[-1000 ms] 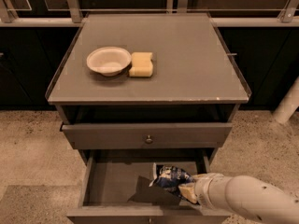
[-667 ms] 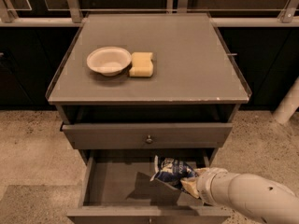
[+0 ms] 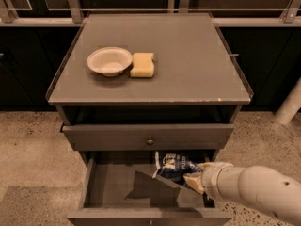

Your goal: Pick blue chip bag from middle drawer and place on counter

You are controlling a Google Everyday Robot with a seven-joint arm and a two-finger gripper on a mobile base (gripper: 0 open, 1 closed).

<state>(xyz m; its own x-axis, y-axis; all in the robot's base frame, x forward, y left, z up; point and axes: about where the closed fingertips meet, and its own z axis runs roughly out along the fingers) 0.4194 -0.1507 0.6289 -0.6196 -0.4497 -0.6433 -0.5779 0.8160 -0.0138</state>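
Note:
The blue chip bag (image 3: 173,166) is held above the floor of the open middle drawer (image 3: 113,185), near its right side, just below the closed upper drawer (image 3: 148,136). My gripper (image 3: 194,179) is at the right of the bag and is shut on it; the white arm comes in from the lower right. The bag's shadow lies on the drawer floor beneath it. The grey counter (image 3: 188,60) is above, with room on its right half.
A white bowl (image 3: 109,60) and a yellow sponge block (image 3: 142,64) sit on the left part of the counter. A glass railing runs behind the cabinet. A white post (image 3: 289,105) stands at the right on the speckled floor.
The gripper has lifted the blue chip bag up from the drawer floor; the bag now hangs higher, close under the upper drawer's front.

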